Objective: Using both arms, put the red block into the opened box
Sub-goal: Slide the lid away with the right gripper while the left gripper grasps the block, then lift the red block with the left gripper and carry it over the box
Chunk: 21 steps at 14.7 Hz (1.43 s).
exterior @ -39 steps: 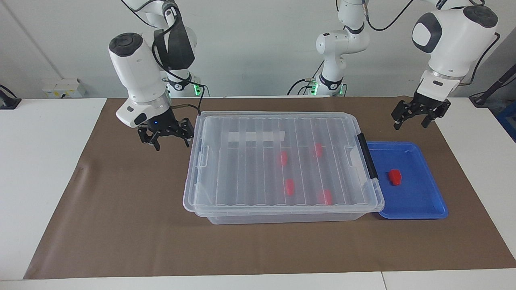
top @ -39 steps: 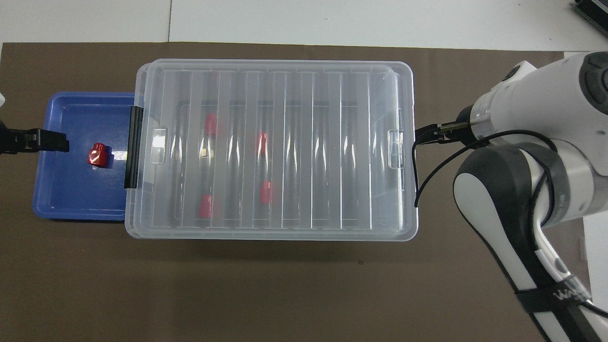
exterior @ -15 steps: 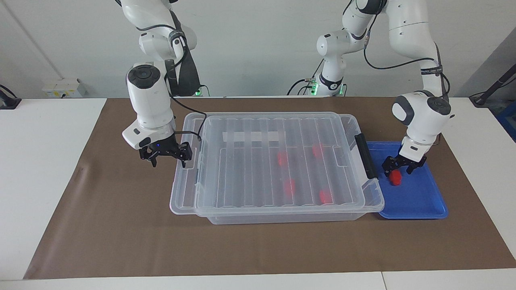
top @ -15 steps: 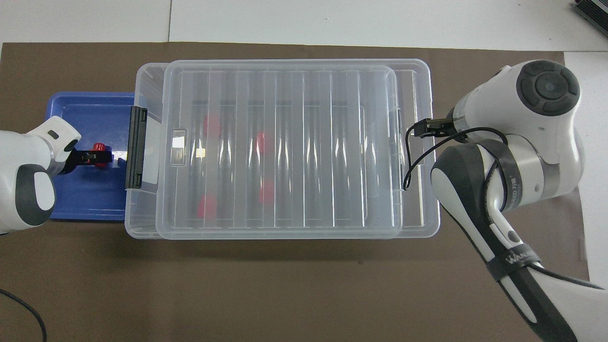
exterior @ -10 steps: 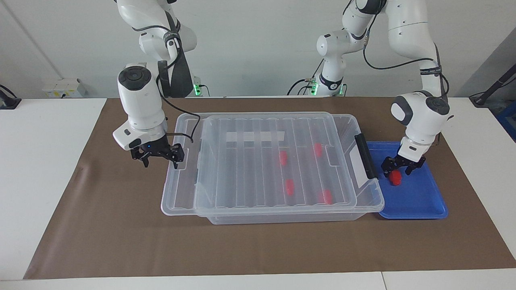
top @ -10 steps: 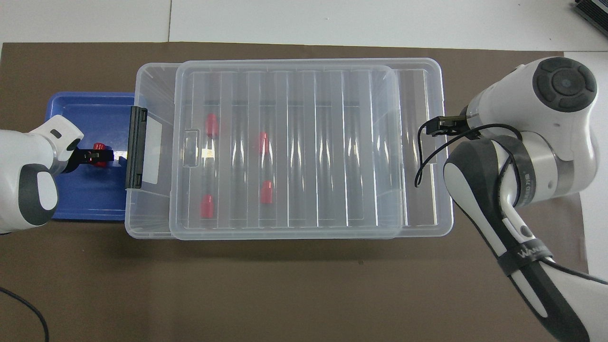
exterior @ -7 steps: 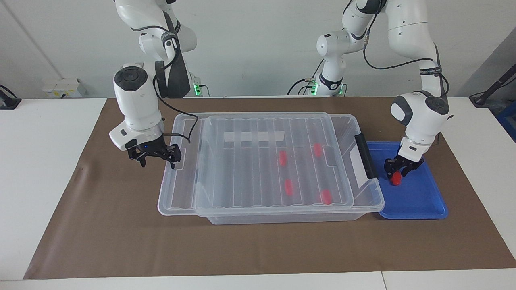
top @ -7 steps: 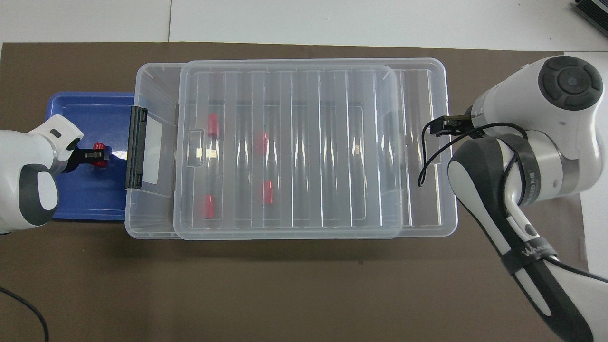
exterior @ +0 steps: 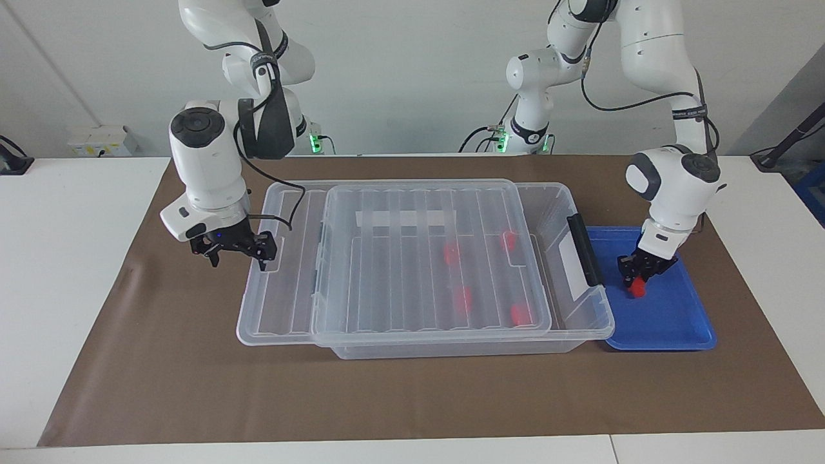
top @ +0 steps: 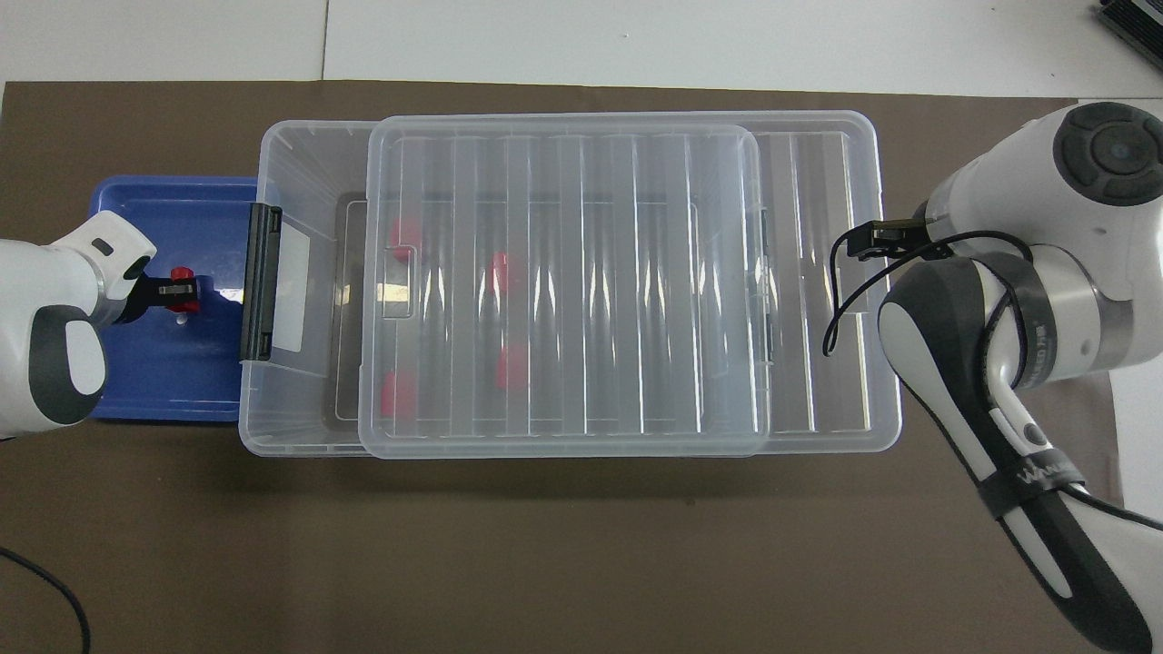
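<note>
Facing view: red block (exterior: 637, 286) is pinched by left end effector (exterior: 639, 270) in the tray (exterior: 670, 322); lid (exterior: 290, 283) is hooked by spread right end effector (exterior: 236, 250); box (exterior: 583, 303) partly uncovered, placing not yet done.

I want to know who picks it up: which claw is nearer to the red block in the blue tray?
Left. The left claw is shut on the red block in the blue tray. The right claw is at the lid toward the right arm's end.
</note>
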{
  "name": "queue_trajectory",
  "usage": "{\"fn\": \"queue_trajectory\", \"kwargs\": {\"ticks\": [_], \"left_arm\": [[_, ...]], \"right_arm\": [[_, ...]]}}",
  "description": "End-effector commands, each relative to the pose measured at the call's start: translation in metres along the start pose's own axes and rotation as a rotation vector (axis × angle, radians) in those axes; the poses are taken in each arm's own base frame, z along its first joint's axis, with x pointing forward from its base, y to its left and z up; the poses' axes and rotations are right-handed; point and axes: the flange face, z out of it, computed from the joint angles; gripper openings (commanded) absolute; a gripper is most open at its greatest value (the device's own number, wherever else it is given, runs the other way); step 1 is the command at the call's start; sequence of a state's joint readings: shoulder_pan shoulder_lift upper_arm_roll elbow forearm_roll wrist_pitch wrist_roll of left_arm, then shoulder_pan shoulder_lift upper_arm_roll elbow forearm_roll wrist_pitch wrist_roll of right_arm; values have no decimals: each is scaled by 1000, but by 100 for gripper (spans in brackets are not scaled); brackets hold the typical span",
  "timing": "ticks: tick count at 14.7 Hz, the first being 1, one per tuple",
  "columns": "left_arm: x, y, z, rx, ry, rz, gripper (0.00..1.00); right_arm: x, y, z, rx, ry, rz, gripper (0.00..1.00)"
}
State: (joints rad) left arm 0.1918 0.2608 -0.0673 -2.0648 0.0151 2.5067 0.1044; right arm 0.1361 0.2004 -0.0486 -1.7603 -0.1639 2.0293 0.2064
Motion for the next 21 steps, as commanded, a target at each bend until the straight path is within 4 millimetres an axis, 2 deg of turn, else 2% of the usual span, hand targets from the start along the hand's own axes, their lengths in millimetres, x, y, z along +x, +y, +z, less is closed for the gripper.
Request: {"fn": "queue_trajectory", "kwargs": {"ticks": [1, 3, 6, 8, 10, 13, 16, 17, 19, 21], "left_arm": [[29, 3, -54, 3, -66, -18, 0], [43, 12, -86, 1, -100, -38, 0], [61, 37, -151, 1, -143, -100, 0], [69, 64, -190, -24, -161, -181, 0], [72, 103, -209, -48, -159, -290, 0], [69, 163, -212, -51, -147, -422, 0], [68, 194, -213, -78, -80, -477, 0], [63, 195, -208, -78, -72, -477, 0], [54, 216, -192, -74, -53, -441, 0], [39, 235, -163, -50, -38, -396, 0]], "right_arm": [[-1, 21, 1, -38, -16, -25, 100], [-1, 26, 1, -42, -22, -31, 100], [-3, 32, 1, -62, -32, -34, 100], [-3, 35, 2, -77, -41, -38, 100], [-4, 38, 2, -89, -43, -57, 100], [-2, 52, 2, -91, -45, -71, 100], [-2, 62, 3, -102, -52, -68, 100], [-2, 62, 3, -111, -54, -74, 100], [-3, 65, 2, -126, -55, -78, 100], [-3, 67, 2, -140, -55, -83, 100]]}}
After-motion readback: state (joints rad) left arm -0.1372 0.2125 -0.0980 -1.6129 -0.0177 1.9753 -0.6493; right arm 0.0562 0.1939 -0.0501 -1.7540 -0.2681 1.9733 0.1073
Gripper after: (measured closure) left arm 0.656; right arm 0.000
